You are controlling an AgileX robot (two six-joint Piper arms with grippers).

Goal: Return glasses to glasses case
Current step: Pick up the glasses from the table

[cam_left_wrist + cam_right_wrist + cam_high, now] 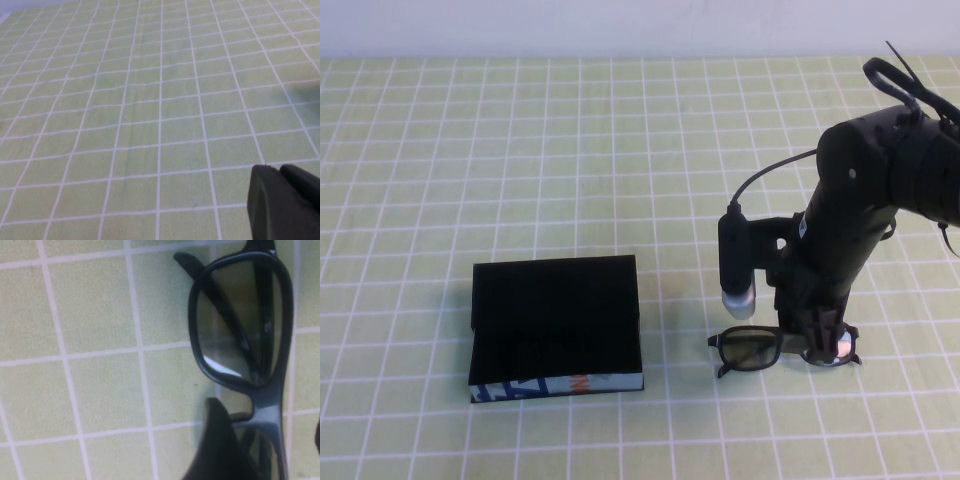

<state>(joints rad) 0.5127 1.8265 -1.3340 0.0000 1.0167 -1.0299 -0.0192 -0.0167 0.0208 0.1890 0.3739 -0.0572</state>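
Note:
The black thick-framed glasses (760, 349) lie folded on the green checked cloth, right of the glasses case (557, 325). The case is a flat black box with a blue, white and orange front edge (560, 384). My right gripper (823, 338) is lowered onto the right half of the glasses. In the right wrist view the glasses (240, 325) lie in the right half, and the gripper (266, 440) is open, with one finger on either side of the frame near the bridge. My left gripper (280, 172) is shut and empty over bare cloth. It does not show in the high view.
The green cloth with a white grid (520, 150) covers the whole table. A white wall runs along the far edge. The right arm's black cable (770, 170) loops above the glasses.

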